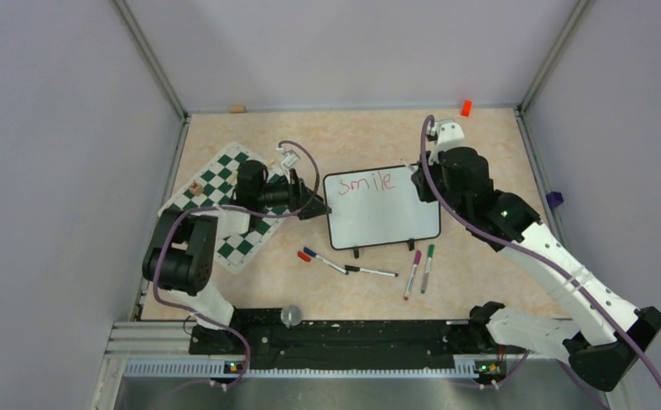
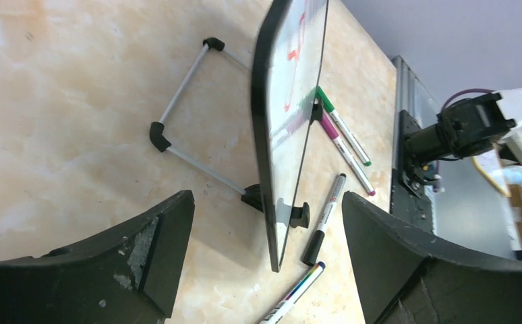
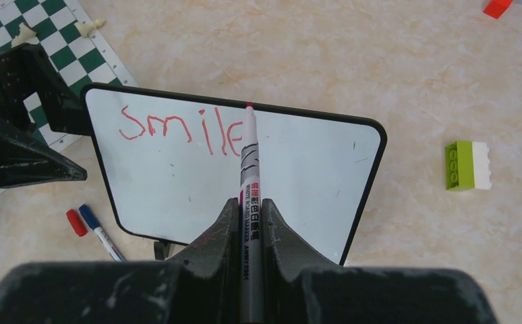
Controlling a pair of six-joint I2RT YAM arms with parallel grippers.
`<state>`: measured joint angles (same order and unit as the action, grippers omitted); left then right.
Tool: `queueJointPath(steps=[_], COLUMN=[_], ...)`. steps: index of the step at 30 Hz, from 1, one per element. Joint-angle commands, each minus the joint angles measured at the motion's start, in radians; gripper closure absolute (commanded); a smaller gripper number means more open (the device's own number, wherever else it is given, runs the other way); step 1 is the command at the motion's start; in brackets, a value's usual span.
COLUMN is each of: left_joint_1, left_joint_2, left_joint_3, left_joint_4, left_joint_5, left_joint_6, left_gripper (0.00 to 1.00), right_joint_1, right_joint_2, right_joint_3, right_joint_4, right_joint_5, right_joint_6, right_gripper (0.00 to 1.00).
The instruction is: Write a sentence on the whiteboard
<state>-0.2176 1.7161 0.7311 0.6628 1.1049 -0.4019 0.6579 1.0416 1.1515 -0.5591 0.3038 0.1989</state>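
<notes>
The sentence (image 1: 359,183) is reading only "smile" on the whiteboard (image 1: 383,218) standing mid-worktop (image 1: 481,154), so more words are likely remaining, while the right tool (image 3: 250,202) is clamping a red marker (image 3: 249,162) near the board's 12 o'clock edge and the left tool (image 2: 266,202) is gaping empty around its 9 o'clock edge.

The top view looks steeply down from high over the near edge, taking in the whole beige marbled bench (image 1: 481,265). The left wrist camera sits low and close, sighting edge-on along the small black-framed glossy white whiteboard (image 2: 266,135). The right wrist camera looks down closely onto its face. All three views share that board.
</notes>
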Motion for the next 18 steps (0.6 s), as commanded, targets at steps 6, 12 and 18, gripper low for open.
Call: queueJointPath(steps=[6, 12, 18], left_joint_1=[0.004, 0.054, 0.118], left_joint_2=[-0.117, -0.166, -0.356], left_joint_3=[0.002, -0.117, -0.148], left_joint_4=[-0.171, 0.148, -0.073], left_joint_5=[0.042, 0.102, 0.025], left_joint_6=[0.156, -0.045, 0.071], left_gripper=[0.09, 0.01, 0.01], right_joint_1=[-0.009, -0.009, -0.009], right_joint_2=[0.016, 0.012, -0.011], right_joint_3=[0.004, -0.007, -0.013], right_joint_4=[0.103, 0.135, 0.125], right_joint_5=[0.006, -0.04, -0.044], right_joint_6=[-0.021, -0.003, 0.003], right_gripper=[1.0, 1.0, 1.0])
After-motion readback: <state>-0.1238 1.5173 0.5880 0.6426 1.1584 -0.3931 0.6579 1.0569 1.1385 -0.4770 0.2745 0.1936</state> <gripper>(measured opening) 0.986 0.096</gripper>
